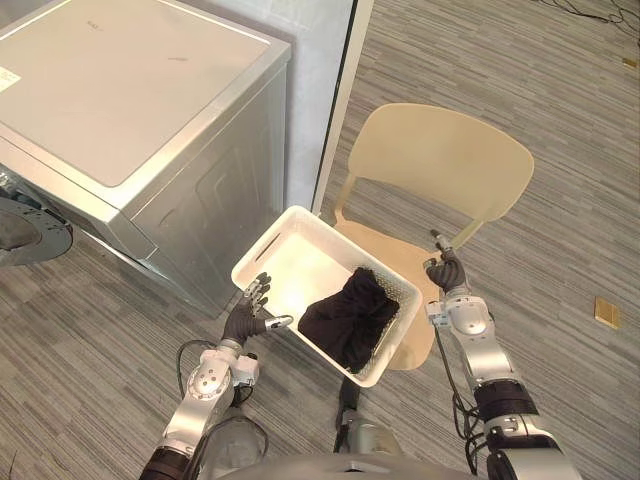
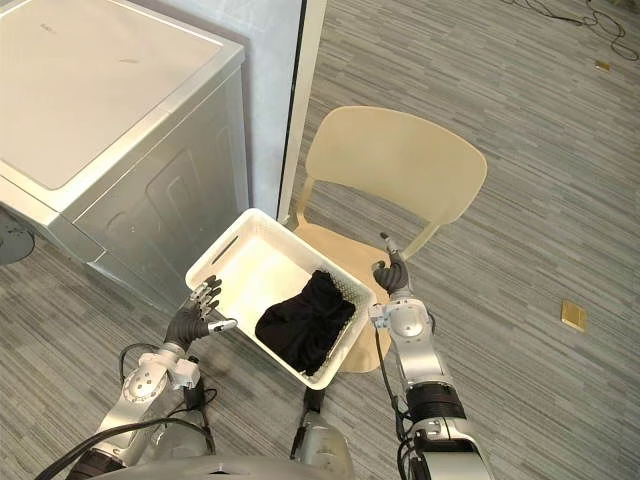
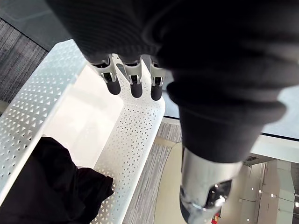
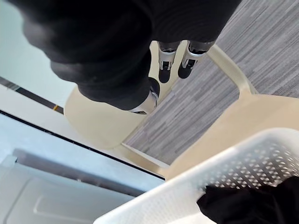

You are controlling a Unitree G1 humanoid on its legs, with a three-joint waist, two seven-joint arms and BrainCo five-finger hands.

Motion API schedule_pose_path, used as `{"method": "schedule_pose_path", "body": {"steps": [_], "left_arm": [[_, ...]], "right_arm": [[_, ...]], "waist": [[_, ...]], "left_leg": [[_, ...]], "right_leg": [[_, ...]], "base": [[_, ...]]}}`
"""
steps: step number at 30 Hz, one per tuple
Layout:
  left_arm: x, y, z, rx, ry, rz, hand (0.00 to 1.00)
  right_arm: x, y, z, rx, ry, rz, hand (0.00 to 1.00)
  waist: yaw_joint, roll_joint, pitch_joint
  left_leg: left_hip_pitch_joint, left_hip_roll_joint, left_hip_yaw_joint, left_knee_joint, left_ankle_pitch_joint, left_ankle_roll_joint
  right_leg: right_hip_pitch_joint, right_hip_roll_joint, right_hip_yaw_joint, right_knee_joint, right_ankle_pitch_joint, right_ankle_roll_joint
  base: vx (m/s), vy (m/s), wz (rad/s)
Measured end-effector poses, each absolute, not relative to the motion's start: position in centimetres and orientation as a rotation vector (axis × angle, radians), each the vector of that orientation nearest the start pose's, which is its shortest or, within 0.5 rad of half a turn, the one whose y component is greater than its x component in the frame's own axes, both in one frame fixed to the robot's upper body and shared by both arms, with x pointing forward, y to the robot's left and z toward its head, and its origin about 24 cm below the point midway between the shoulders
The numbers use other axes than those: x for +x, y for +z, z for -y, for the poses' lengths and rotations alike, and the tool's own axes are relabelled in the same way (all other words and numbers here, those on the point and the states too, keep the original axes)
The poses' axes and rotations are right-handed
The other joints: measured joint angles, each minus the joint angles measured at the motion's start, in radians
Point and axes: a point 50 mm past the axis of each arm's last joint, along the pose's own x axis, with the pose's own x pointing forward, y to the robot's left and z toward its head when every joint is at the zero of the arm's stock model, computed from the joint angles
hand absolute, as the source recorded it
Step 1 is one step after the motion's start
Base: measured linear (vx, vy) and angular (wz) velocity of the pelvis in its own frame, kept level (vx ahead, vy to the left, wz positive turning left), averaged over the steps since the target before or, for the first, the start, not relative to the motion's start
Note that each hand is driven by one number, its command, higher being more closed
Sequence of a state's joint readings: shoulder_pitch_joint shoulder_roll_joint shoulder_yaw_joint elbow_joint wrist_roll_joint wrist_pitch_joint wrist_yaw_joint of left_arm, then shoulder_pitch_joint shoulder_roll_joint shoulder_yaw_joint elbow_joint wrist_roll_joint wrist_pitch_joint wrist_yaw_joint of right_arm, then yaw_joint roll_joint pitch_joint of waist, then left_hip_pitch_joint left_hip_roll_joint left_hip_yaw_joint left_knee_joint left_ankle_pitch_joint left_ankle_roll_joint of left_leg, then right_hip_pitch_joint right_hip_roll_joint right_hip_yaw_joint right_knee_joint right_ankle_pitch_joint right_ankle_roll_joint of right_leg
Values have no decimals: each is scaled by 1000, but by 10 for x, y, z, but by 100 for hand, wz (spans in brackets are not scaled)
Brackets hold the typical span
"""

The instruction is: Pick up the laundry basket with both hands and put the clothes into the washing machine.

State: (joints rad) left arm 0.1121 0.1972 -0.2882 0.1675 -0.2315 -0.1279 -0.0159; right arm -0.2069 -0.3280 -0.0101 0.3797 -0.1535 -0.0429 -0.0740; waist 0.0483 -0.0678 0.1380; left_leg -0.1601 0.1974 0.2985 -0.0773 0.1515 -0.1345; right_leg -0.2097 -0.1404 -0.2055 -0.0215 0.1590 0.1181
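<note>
A white perforated laundry basket rests on the seat of a beige chair, with black clothes heaped in its near-right half. My left hand is at the basket's left end, fingers straight and thumb out by the rim; whether it touches I cannot tell. Its own wrist view shows the straight fingers above the basket wall and the clothes. My right hand hangs just beyond the basket's right end, open, fingers pointing away, holding nothing. The silver washing machine stands at the far left.
The washing machine's round door stands out at the far left edge. A glass partition with a dark frame runs between the machine and the chair. Grey striped carpet lies all around, with a small brass floor plate to the right.
</note>
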Motion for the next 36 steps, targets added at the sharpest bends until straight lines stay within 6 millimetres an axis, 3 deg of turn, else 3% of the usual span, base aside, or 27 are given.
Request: {"method": "schedule_pose_path", "body": {"steps": [9,12,17,22,26,29,36], "left_arm": [[206,-23,-129,-31,-261,-234,0],[206,-24,-130,-26,-260,-235,0],[216,-16,-129,-1,-271,-197,0],[235,-1,-131,-3,-229,-131,0],[246,9,-139,-24,-174,-88,0],[251,17,-139,-54,-159,-48,0],[254,23,-130,-100,-182,-23,0]], "right_arm": [[290,8,198,-522,75,-192,0],[295,10,193,-531,97,-182,0],[307,21,188,-539,102,-147,0],[336,31,184,-592,107,-165,0],[365,58,190,-658,50,-156,0],[384,86,208,-800,-1,-141,0],[392,100,218,-1075,-50,-140,0]], "waist": [[11,-4,3],[14,-7,11],[14,-16,58],[32,-17,153],[44,-5,228],[65,24,277],[76,54,311]], "left_leg": [[-76,0,-24,0,18,1],[-89,-1,-29,0,23,4],[-123,0,-54,0,27,6],[-167,0,-71,1,49,7],[-195,0,-79,6,65,16],[-228,-2,-85,8,74,21],[-293,-7,-96,6,82,25]], "right_leg": [[-63,2,1,8,4,4],[-72,3,-3,8,7,1],[-95,3,-22,14,7,1],[-139,2,-31,35,16,-11],[-161,2,-36,38,26,-19],[-188,1,-40,36,37,-20],[-245,-4,-51,31,46,-19]], "base": [[-7,-6,7],[-7,-5,4],[-31,-3,11],[-49,-2,6],[-61,-11,4],[-52,-21,3],[-34,-22,4]]}}
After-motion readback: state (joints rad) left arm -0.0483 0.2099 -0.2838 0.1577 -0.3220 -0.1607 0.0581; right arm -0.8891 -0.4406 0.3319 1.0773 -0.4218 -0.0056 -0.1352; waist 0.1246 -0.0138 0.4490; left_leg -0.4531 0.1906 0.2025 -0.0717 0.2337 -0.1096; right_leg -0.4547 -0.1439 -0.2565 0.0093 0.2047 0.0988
